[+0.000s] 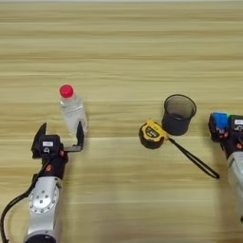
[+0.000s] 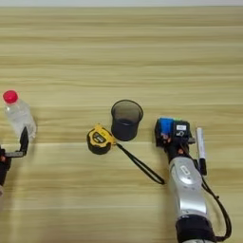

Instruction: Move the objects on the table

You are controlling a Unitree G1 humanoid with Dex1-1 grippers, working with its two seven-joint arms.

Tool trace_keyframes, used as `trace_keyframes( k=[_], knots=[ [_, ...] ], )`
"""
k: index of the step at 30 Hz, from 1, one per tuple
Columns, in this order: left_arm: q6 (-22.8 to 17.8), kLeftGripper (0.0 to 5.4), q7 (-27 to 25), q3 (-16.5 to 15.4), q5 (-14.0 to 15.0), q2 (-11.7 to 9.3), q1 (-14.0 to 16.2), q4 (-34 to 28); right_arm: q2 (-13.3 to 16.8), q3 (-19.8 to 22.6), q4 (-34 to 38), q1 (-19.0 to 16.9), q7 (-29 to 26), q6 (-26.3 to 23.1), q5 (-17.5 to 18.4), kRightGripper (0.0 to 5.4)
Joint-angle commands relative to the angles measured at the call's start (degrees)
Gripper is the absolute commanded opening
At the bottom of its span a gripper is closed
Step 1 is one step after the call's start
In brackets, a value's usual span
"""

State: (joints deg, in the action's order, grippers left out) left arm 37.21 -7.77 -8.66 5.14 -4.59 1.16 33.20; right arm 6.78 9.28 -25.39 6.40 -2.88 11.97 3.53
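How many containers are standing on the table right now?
2: the bottle stands at the left, by the left gripper; the cup stands right of centre, beside the tape measure.

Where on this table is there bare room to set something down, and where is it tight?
The table is bare behind the bottle and cup, and between bottle and tape measure. The near middle, between both arms, is free. Crowded: cup, tape measure and strap by the right gripper; the left gripper is beside the bottle.
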Motion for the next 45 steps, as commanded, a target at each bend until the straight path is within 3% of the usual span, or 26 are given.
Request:
trace_keyframes(
  k=[1,29,45],
  knots=[
    [0.1,5.4,0.2,0.2,0.0,0.2,0.5,-0.6,-0.1,-0.3,-1.5,0.9,0.1,1.2,-0.2,3.34],
    [0.0,5.4,0.3,0.1,0.0,0.2,0.8,-1.2,0.1,-0.9,-9.7,3.2,0.3,3.9,-0.4,3.34],
    [-0.2,5.4,0.2,-0.1,0.2,0.1,0.5,-1.2,0.1,-0.7,-9.5,3.5,0.8,4.3,-0.6,5.29]
  ],
)
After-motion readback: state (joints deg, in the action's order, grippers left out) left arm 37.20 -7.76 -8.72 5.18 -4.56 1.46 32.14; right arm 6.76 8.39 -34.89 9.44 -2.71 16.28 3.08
